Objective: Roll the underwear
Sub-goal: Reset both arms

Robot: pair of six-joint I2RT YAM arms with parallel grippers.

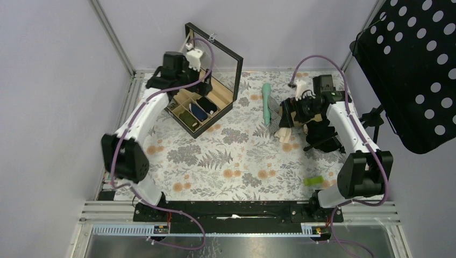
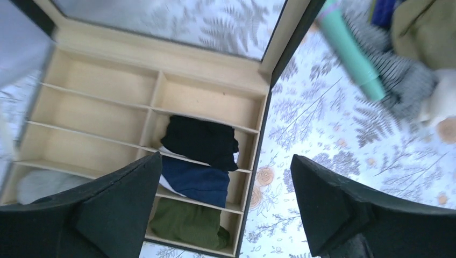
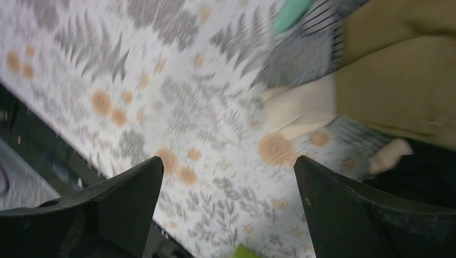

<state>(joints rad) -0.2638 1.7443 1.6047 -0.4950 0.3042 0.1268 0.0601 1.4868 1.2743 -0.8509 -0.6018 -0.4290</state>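
- The left gripper [image 2: 226,164] is hanging over an open wooden box [image 2: 107,80], its 2 fingers spread wide and gripping nothing.
- The underwear [image 2: 196,181] is lying bundled in 1 compartment of the box. It is sitting under the gap between the fingers, toward the finger on the left of the wrist view.
- Its navy cloth is showing a thin white edge on that same side, just beside that fingertip.
- The fingers are standing above the underwear and are not closing on it.
- In the same row of compartments, a black garment [image 2: 201,141] is filling the slot just beyond the underwear, farther out from the fingers.
- An olive-green garment [image 2: 188,223] is filling the slot on the near side, closer to the gripper's palm.
- A pale grey bundle [image 2: 37,185] is showing in a compartment beside the left-of-view finger, which is partly hiding it.
- Out past the other finger, outside the box, a teal tube [image 2: 352,54] is lying across a striped cloth [image 2: 403,80] on the fern-printed table cover [image 2: 322,123].
- The right gripper [image 3: 228,164] is hovering over the table cover, well apart from the box, with its 2 fingers also spread wide and empty.
- Ahead of it, toward the finger on the right of its own view, a tan garment [image 3: 398,80], a cream cloth [image 3: 301,107] and a black cloth [image 3: 425,172] are lying together in a pile.
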